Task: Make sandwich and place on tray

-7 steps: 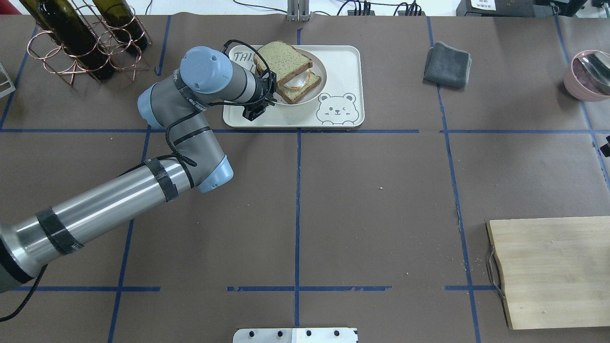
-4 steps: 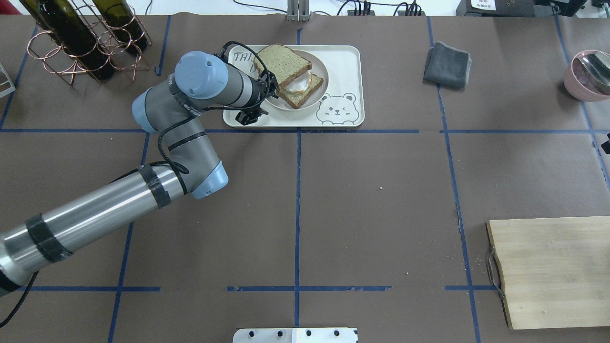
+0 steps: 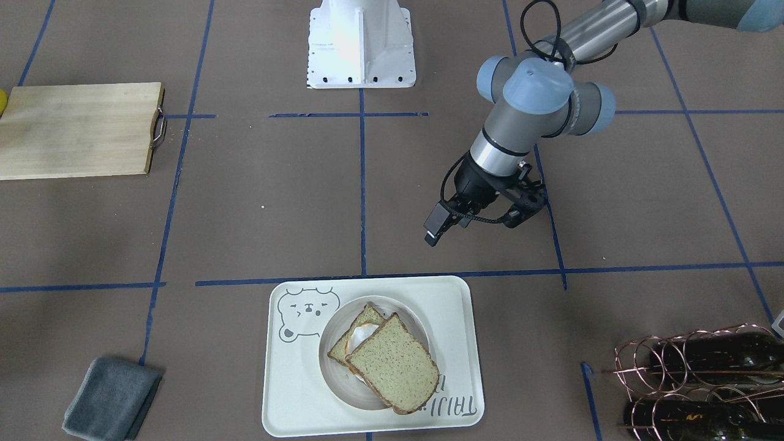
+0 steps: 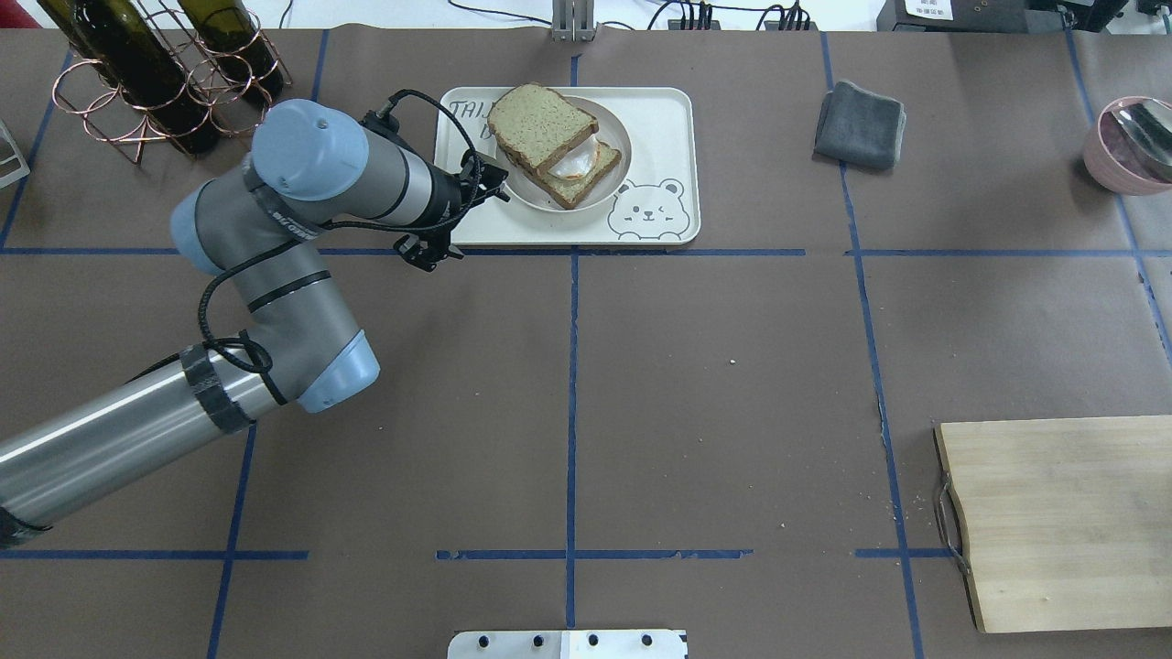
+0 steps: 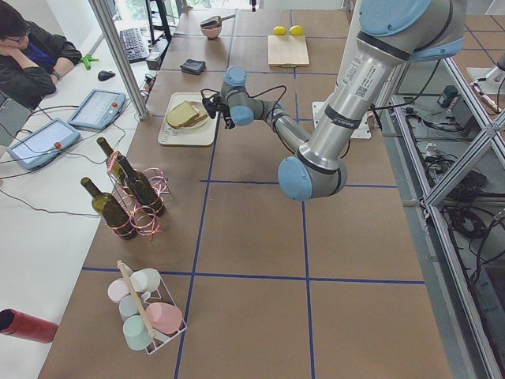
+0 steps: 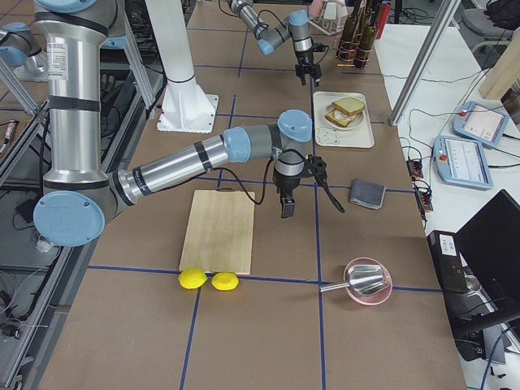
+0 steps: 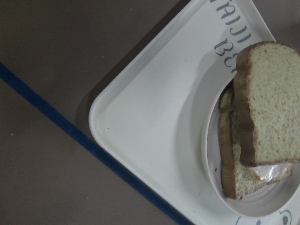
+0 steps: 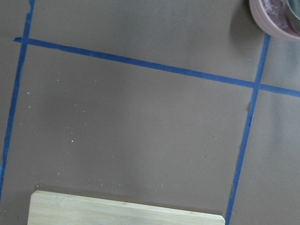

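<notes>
The sandwich [image 4: 548, 137], two speckled bread slices with a fried egg between them, lies on a round off-white plate [image 4: 616, 137]. The plate stands on the cream bear tray [image 4: 664, 119] at the table's far middle. The sandwich also shows in the front-facing view [image 3: 392, 364] and the left wrist view [image 7: 269, 112]. My left gripper [image 4: 483, 181] hangs above the table off the tray's near left corner, clear of the plate. It looks open and empty. My right gripper [image 6: 286, 205] shows in the exterior right view and at the top edge of the exterior left view, over the table beside the cutting board. It looks open and empty.
A grey folded cloth [image 4: 861, 124] lies right of the tray. A pink bowl [image 4: 1131, 142] sits at the far right. A wooden cutting board [image 4: 1062, 522] is at the near right, with two lemons [image 6: 207, 279] beside it. A copper wine rack [image 4: 165, 73] with bottles stands far left.
My left gripper has drawn back from the plate's rim, moving left and toward the robot. The plate with the sandwich stays on the tray.
</notes>
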Robot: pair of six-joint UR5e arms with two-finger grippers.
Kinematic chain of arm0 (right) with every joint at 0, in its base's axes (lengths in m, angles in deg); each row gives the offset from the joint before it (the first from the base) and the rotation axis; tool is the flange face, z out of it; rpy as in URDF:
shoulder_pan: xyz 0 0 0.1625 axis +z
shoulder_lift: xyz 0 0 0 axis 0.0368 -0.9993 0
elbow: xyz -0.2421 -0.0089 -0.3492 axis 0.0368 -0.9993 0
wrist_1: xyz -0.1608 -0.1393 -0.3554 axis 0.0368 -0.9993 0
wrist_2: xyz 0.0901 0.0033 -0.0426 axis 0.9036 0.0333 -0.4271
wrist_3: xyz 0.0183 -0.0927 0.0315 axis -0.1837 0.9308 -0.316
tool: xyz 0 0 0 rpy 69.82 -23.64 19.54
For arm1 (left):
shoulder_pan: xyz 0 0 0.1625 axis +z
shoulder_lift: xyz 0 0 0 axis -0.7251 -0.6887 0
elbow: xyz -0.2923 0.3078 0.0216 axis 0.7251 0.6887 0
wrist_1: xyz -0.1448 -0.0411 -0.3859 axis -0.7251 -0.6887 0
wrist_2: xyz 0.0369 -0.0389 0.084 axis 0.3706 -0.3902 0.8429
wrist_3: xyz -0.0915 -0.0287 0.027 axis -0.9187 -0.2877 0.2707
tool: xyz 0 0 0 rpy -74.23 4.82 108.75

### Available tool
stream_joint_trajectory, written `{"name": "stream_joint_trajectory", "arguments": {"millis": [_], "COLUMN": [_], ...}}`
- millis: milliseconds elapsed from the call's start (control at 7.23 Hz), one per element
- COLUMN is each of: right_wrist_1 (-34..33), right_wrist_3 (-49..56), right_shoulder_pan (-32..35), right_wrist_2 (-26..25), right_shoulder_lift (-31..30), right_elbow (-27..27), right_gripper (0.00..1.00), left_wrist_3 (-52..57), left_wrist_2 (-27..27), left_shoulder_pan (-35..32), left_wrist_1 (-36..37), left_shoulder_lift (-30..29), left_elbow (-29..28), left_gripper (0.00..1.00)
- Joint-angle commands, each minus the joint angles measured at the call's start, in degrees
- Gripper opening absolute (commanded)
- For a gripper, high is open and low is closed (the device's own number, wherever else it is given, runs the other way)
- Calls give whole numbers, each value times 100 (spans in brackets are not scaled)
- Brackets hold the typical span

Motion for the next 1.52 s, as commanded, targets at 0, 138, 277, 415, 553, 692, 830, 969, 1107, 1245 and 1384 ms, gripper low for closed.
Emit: {"name": "stream_joint_trajectory", "arguments": {"millis": [0, 138, 277, 415, 553, 692, 830, 969, 1107, 1245, 1384], "right_wrist_1": [2, 2, 2, 10, 10, 10, 2, 2, 2, 2, 10], "right_wrist_3": [1333, 1575, 1499, 1237, 1078, 1059, 884, 717, 716, 716, 716], "right_shoulder_pan": [690, 903, 957, 958, 958, 949, 949, 949, 949, 958, 958], "right_wrist_2": [47, 134, 204, 205, 205, 205, 214, 266, 501, 800, 811], "right_shoulder_lift": [-13, -13, -13, 39, 57, -30, -4, 22, 14, 5, 31], "right_elbow": [-642, -811, -830, -787, -769, -751, -829, -848, -891, -996, -1067], "right_gripper": [100, 100, 100, 100, 100, 100, 100, 100, 100, 100, 100], "left_wrist_3": [2043, 2827, 3670, 4566, 5445, 6350, 7238, 8178, 8883, 9917, 10771], "left_wrist_2": [-27, -36, -297, -639, -999, -1333, -1719, -2036, -2283, -2286, -2268], "left_shoulder_pan": [-385, -684, -965, -1316, -1807, -2281, -2782, -3396, -3829, -4259, -4647], "left_wrist_1": [1688, 2235, 2589, 2636, 2628, 2628, 2636, 2662, 2645, 2654, 2654], "left_shoulder_lift": [435, 514, 593, 951, 1346, 1698, 2006, 2401, 2805, 3131, 3230], "left_elbow": [1235, 1448, 1467, 1468, 1468, 1442, 1337, 1240, 996, 732, 303], "left_gripper": [100, 100, 100, 100, 100, 100, 100, 100, 100, 100, 100]}}
